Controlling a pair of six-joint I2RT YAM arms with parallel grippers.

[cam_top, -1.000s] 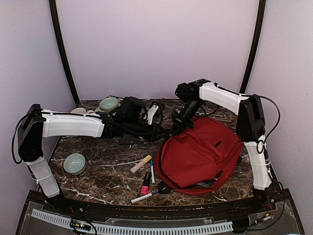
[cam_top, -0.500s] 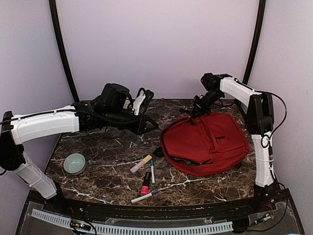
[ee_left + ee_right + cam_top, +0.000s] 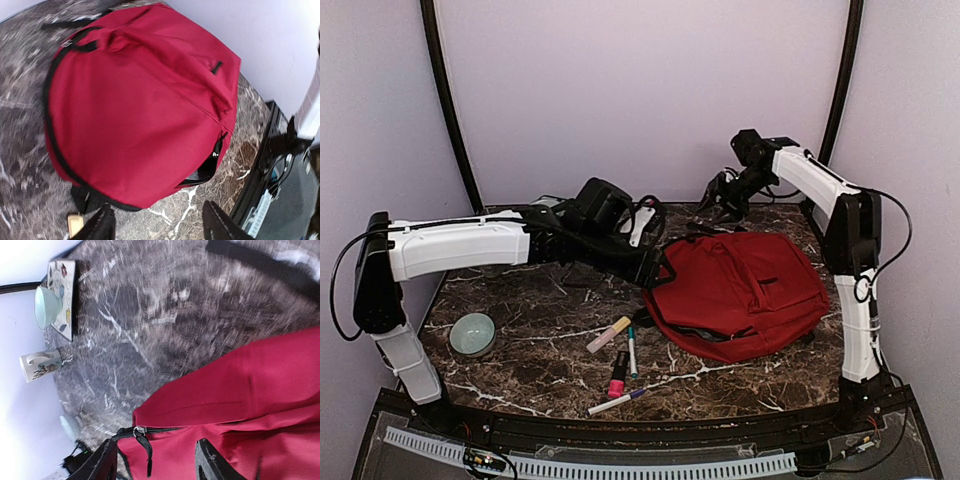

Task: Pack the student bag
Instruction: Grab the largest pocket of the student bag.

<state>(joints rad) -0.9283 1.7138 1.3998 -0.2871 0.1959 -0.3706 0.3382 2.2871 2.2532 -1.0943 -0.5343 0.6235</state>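
Observation:
The student bag (image 3: 745,290), a large red backpack, lies flat on the right half of the marble table, its zip partly open toward the front (image 3: 209,169). My left gripper (image 3: 657,266) hovers at the bag's left edge; in the left wrist view its open fingers (image 3: 102,227) frame bare marble just off the bag (image 3: 135,100). My right gripper (image 3: 720,200) hangs above the bag's back edge, open, with a black zip pull (image 3: 143,441) and red fabric (image 3: 250,410) below it. Neither gripper (image 3: 155,465) holds anything.
Several markers lie left of the bag: a yellow-pink highlighter (image 3: 608,333), a teal pen (image 3: 632,350), a pink-black one (image 3: 618,375). A teal bowl (image 3: 472,333) sits front left. At the back left stand a mug (image 3: 40,365) and a bowl on a patterned board (image 3: 62,295).
Both grippers went from shut to open. The right arm pulled the bag toward the back right, let go and rose. The left arm swung back to the bag's left edge.

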